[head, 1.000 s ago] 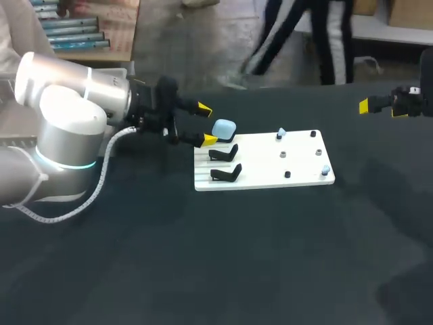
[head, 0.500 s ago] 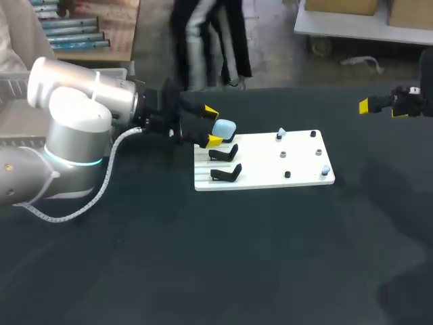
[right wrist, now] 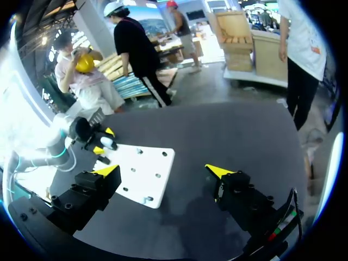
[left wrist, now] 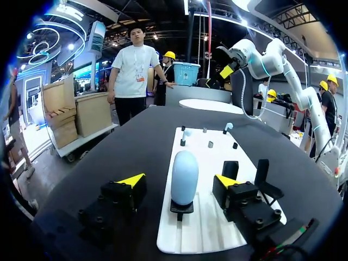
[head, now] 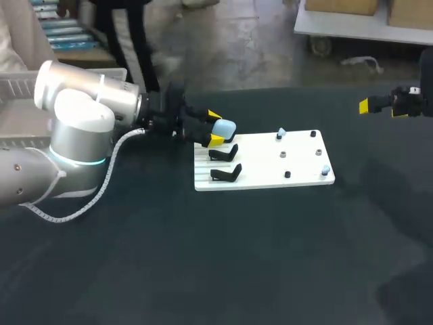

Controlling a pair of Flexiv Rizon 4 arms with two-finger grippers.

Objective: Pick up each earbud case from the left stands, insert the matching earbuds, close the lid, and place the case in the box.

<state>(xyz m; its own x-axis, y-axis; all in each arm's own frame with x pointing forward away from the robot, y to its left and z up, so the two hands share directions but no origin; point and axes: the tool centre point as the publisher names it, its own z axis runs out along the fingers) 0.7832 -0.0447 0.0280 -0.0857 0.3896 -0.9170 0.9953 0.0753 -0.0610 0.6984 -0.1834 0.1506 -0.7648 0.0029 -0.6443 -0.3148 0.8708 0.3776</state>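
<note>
Earbud case (left wrist: 185,176), pale blue, stands upright on the rearmost black stand at the left end of our white board (head: 270,177). Our left gripper (head: 216,128) brackets it with jaws spread. One yellow tip sits on each side, and the left wrist view shows a gap on both sides, so we grip nothing. Two empty stands (head: 224,153) sit just in front of the case. Small pale blue earbuds (head: 325,170) perch on the board's right half. Our right gripper (right wrist: 163,171) hangs over the dark table (head: 203,271), well apart from the board, jaws spread and holding nothing.
</note>
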